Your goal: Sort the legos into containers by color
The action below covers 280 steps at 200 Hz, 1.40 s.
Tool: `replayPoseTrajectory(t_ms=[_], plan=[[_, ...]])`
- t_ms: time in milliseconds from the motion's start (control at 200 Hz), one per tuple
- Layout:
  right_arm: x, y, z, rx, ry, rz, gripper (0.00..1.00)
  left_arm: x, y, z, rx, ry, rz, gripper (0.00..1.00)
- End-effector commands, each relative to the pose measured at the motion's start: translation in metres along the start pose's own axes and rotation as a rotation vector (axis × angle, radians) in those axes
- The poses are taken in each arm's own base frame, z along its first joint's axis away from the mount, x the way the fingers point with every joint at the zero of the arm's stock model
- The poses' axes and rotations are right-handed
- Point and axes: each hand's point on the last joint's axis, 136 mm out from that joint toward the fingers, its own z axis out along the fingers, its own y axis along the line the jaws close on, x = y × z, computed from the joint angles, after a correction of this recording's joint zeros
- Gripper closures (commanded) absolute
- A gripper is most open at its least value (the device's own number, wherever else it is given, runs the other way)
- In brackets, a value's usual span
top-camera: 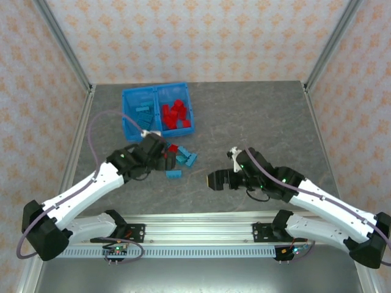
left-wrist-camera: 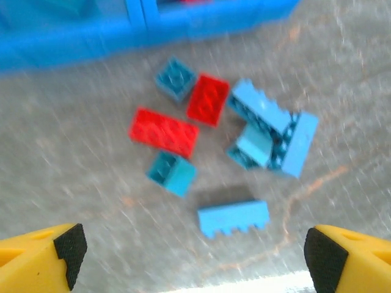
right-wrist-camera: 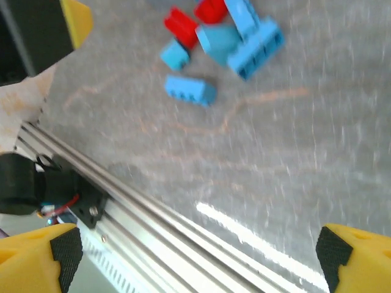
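Two claws gape empty; the right claw is nearer than the left claw. Just ahead on the table [left-wrist-camera: 91, 201] lies a blue brick [left-wrist-camera: 233, 218], long axis running finger to finger; beyond it mixed bricks [left-wrist-camera: 263, 122], then the bin [left-wrist-camera: 73, 46].

From high behind the arm bases [top-camera: 128, 233] the top camera looks down across the whole table [top-camera: 256, 122], the left wrist camera hangs close above the loose legos [left-wrist-camera: 244, 140] facing the far bin [left-wrist-camera: 73, 43], and the right wrist camera, with the front rail [right-wrist-camera: 140, 207] in view, looks left onto those same bricks.
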Motion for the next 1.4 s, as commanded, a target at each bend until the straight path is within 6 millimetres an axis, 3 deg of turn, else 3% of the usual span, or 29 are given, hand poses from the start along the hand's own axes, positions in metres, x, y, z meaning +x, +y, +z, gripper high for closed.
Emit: replayPoseTrajectory(t_ms=[0,440,671,796,946,1051,1111,1296,1396], plan=[[-0.001,0.012,-0.007,-0.082,-0.038,0.047,0.01,0.007,-0.015,0.021,0.017,-0.012,-0.194,0.00],[0.000,0.002,0.001,-0.035,-0.034,0.082,0.01,0.037,-0.023,0.097,-0.162,0.121,-0.072,0.02],[0.004,-0.002,-0.002,-0.016,-0.015,0.077,0.01,0.032,-0.024,0.109,-0.177,0.082,-0.092,0.21],[0.004,0.000,-0.005,-0.021,-0.018,0.082,0.01,0.037,-0.022,0.115,-0.202,0.101,-0.092,0.36],[0.002,0.002,-0.011,-0.035,-0.035,0.087,0.01,0.042,-0.021,0.116,-0.195,0.120,-0.097,0.46],[0.001,0.007,-0.013,-0.060,-0.036,0.087,0.01,0.036,-0.022,0.102,-0.181,0.109,-0.105,0.50],[0.000,0.014,-0.015,-0.091,-0.037,0.084,0.01,0.023,-0.021,0.083,-0.164,0.066,-0.114,0.50],[-0.010,0.023,-0.026,-0.126,-0.088,0.077,0.01,-0.049,0.007,0.000,-0.212,-0.187,-0.114,0.50],[-0.012,0.020,-0.026,-0.111,-0.101,0.075,0.01,-0.088,0.035,-0.026,-0.236,-0.274,-0.174,0.50]])
